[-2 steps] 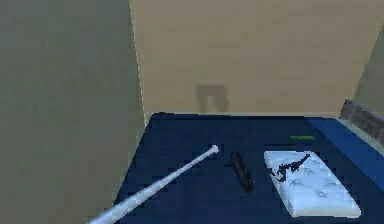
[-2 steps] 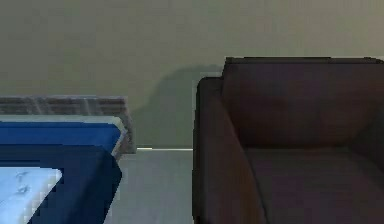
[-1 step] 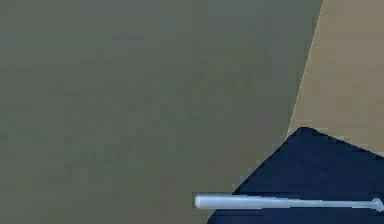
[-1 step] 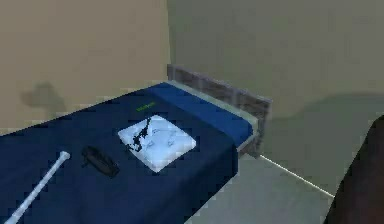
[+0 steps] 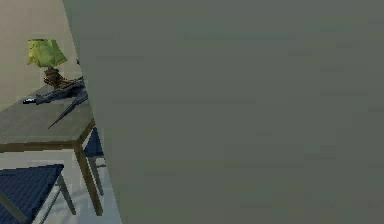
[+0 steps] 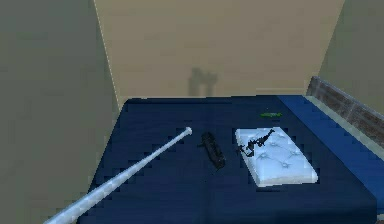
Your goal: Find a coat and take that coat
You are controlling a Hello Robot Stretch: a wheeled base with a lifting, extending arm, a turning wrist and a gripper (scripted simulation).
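Forward view, far left: a dark heap lies on a table beside a lamp; whether it is the coat cannot be told. Arm side view, lower half: a bat lies on a bed. The gripper's state cannot be told.

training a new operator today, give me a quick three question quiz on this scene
1. True or false: in the arm side view, a pale bat lies on the blue bed.
2. Pick one: what stands at the far end of the table in the forward view? A. a lamp B. a kettle C. a stack of plates
3. Fill in: the chair near the table has a ____ seat.

Key: 1 true; 2 A; 3 blue
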